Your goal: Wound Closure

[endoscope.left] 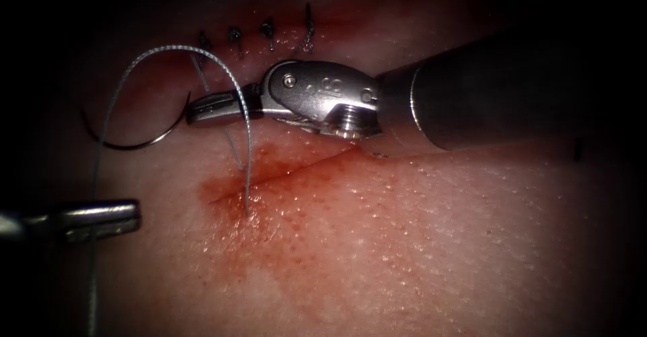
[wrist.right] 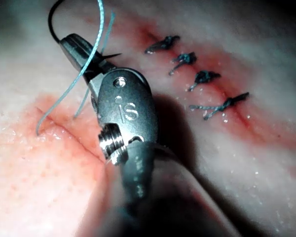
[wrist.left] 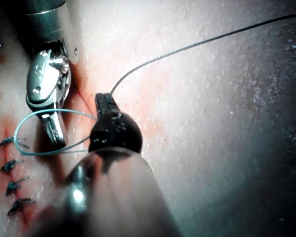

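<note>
Entering from the near left edge of the endoscope view, where its shaft is cut off, the left tool (endoscope.left: pixel 131 217) is shown with its jaws closed on the thread (endoscope.left: pixel 168 47). The exact point of grip is hard to make out there. In the left wrist view the strand is seen leaving the tip of the dark jaws. From this tool the thread is carried up in a tall arch and brought down into the cut (endoscope.left: pixel 296 168), where it is lost in the red fluid (endoscope.left: pixel 236 189) on the tissue (endoscope.left: pixel 438 242).

Beyond the cut, the right tool (endoscope.left: pixel 195 109) is shown with its jaws clamped on the curved needle (endoscope.left: pixel 128 147) close to one end. That end sticks out past the jaws. The needle is held clear of the tissue, to the left of the cut, and its free end fades into shadow. Engraved characters (wrist.right: pixel 124 109) resembling "iS" can be read on the tool's wrist in the right wrist view.

Farthest back, four knotted stitches (endoscope.left: pixel 269 34) are seen in a row.
</note>
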Robot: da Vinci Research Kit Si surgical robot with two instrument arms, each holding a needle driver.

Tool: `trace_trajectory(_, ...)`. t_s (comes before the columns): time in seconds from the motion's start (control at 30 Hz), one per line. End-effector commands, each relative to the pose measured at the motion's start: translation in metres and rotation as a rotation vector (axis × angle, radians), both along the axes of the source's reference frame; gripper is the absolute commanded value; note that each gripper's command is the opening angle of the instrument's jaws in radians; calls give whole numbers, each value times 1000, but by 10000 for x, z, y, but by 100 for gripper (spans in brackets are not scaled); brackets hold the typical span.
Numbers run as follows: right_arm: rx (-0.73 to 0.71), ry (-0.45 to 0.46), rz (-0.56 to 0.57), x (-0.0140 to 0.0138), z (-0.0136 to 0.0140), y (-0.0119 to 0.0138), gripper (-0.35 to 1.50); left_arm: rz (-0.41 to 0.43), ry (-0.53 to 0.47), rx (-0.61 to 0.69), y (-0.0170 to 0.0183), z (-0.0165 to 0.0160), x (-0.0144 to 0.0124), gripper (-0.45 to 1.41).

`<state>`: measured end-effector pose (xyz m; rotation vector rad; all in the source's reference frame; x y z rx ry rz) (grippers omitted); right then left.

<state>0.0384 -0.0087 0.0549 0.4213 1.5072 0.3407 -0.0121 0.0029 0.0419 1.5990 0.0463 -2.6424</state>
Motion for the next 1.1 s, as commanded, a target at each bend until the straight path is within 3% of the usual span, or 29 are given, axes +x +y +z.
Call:
trace_trajectory(0.03,12,27,6,8,-2,-4,-35,-12,1,20,-4,11,-6,-45)
trace_trajectory(0.13,23,60,9,8,-7,-3,-35,-44,-2,83,-3,27,-7,-45)
trace_trajectory(0.53,54,134,23,13,-28,-4,-35,28,-18,98,10,71,-25,-45)
trace_trajectory(0.87,84,163,34,29,-37,-14,-35,142,-52,119,-1,80,-75,-45)
trace_trajectory(0.9,85,158,46,29,-37,-14,-28,157,-58,119,-3,79,-79,-45)
trace_trajectory(0.97,84,111,58,32,-36,-12,46,178,-67,120,-6,76,-84,-45)
trace_trajectory(1.1,79,10,37,34,-31,-10,113,208,-77,114,-10,66,-89,-45)
